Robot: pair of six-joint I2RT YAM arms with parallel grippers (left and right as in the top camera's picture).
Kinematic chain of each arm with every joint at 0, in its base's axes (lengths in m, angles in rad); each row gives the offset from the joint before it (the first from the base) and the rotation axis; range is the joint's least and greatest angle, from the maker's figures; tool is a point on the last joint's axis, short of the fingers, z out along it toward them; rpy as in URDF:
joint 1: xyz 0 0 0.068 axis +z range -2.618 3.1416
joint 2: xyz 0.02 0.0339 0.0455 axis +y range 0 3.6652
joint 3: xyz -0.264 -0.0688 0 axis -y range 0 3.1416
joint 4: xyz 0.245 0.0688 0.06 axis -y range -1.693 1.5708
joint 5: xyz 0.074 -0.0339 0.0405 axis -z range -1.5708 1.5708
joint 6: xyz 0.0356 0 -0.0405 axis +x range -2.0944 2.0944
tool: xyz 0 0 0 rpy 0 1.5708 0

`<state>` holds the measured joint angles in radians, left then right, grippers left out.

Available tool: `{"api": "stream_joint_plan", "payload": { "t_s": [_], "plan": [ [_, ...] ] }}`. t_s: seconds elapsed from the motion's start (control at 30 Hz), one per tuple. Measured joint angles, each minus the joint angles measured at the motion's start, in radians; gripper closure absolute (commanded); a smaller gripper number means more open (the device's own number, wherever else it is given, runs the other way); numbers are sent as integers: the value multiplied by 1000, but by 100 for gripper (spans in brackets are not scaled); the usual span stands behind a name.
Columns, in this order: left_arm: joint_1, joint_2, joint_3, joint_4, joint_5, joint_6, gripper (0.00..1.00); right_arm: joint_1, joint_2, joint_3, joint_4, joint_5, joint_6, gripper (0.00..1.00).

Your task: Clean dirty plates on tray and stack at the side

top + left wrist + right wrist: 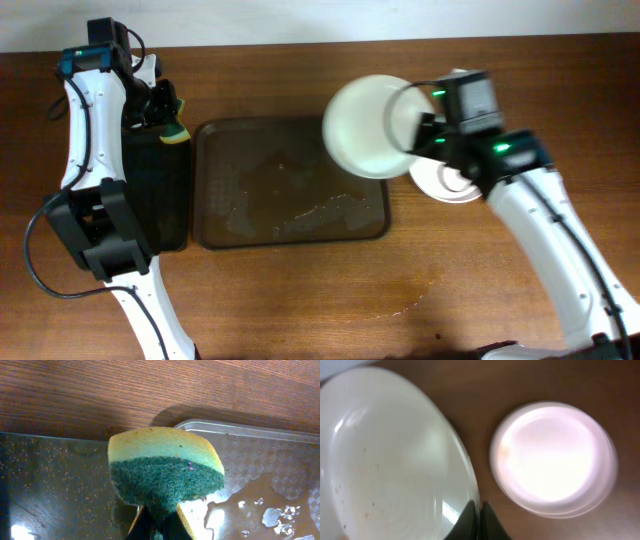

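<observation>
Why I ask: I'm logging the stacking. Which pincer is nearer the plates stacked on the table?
Right. The right pincer, gripping a plate, is right beside the stack, toward the tray; the left pincer, holding a sponge, is across the tray from it.

One lifted plate (365, 125), seemingly two stacked plates (440, 185), one brown tray (215, 200), one black tray (165, 200) and one sponge (178, 128).

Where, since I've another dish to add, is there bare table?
Bare wood runs along the near edge in front of the tray and in the far right corner. Crowded: the tray's far right end, where the right gripper holds a plate near the stacked plates.
</observation>
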<state>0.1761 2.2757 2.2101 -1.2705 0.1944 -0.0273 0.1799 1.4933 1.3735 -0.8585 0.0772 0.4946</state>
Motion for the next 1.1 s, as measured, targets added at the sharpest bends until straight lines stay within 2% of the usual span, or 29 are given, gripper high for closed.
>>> {"api": "stream_joint_plan", "payload": {
  "t_s": [0.13, 0.23, 0.47, 0.6, 0.67, 0.77, 0.87, 1.0, 1.03, 1.07, 1.1],
  "plan": [
    [0, 0, 0, 0, 0, 0, 100, -194, 42, -24, -36, -19, 7, 96],
    [0, 0, 0, 0, 0, 0, 99, -272, 131, -56, -3, -24, 8, 96],
    [0, 0, 0, -5, 0, 0, 100, -321, 344, -77, 37, -37, 26, 96],
    [0, 0, 0, -9, 0, 0, 100, -338, 356, -78, 67, -42, 32, 96],
    [0, 0, 0, -19, 0, 0, 99, -338, 356, -78, 74, -42, 33, 90],
    [0, 0, 0, -64, -20, 0, 100, -338, 356, -78, 37, -38, 36, 89],
    [1, 0, 0, -154, -110, 0, 99, -338, 356, -78, -2, -37, 40, 81],
    [27, 0, 0, -172, -181, 0, 99, -338, 356, -77, -10, -34, 41, 66],
    [34, 0, 0, -179, -186, 0, 99, -338, 356, -72, -22, -34, 45, 58],
    [42, 0, 0, -192, -193, 0, 100, -338, 356, -63, -42, -34, 41, 46],
    [48, 0, 0, -209, -200, 0, 100, -338, 357, -40, -71, -35, 43, 28]
  ]
}}
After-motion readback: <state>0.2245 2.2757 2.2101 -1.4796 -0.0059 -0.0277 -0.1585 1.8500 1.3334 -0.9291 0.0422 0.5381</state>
